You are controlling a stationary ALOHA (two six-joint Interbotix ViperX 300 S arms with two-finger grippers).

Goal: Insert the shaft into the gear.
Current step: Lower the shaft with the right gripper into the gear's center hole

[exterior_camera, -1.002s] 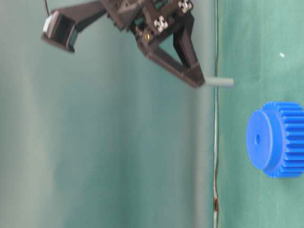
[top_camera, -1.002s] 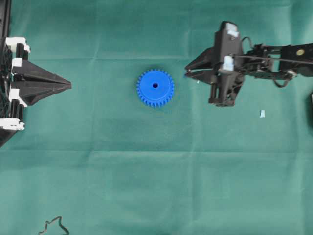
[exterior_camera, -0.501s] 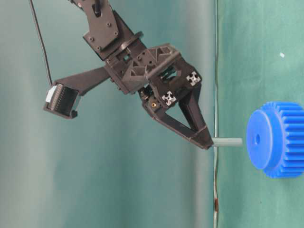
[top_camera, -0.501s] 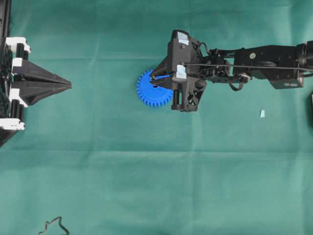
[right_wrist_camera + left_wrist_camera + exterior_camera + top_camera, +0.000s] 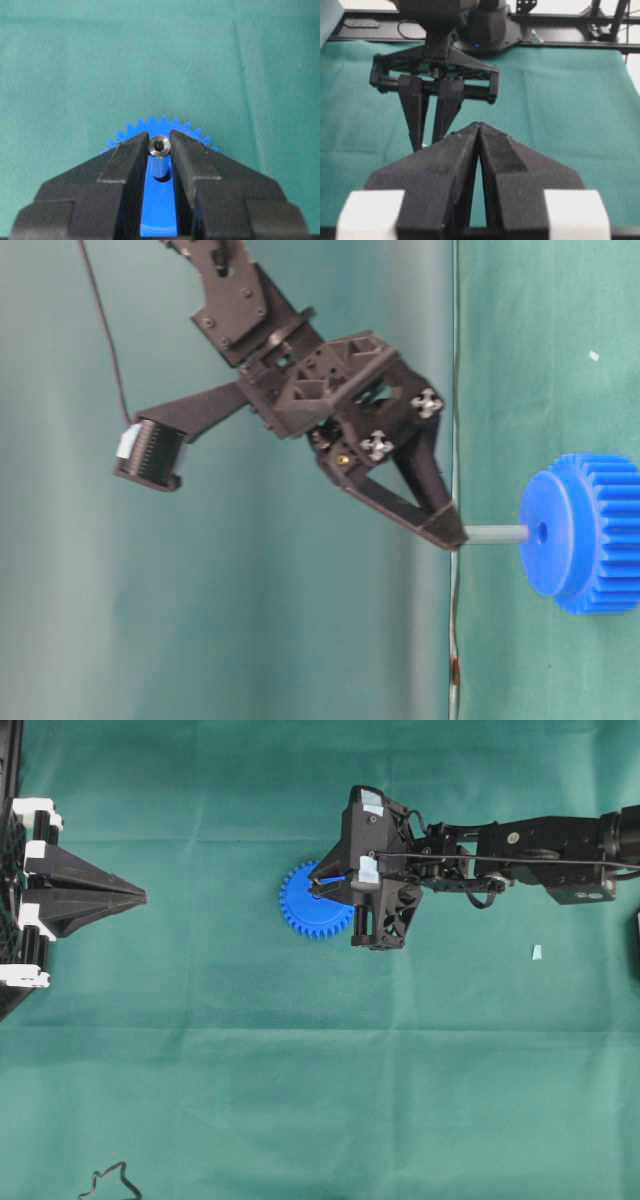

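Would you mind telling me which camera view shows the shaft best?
The table-level exterior view: the shaft shows side-on, full length, its tip at the gear hub. The right wrist view shows its top end between the right gripper fingers. Overhead, the gripper covers it.

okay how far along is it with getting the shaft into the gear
Done: the right gripper has the shaft pinched upright between its fingertips and has it over the blue gear. In hand: the table-level view shows the shaft's lower tip at the hub, lined up with the centre hole. Left: pushing it in and letting go. The left gripper sits shut at the table's edge.
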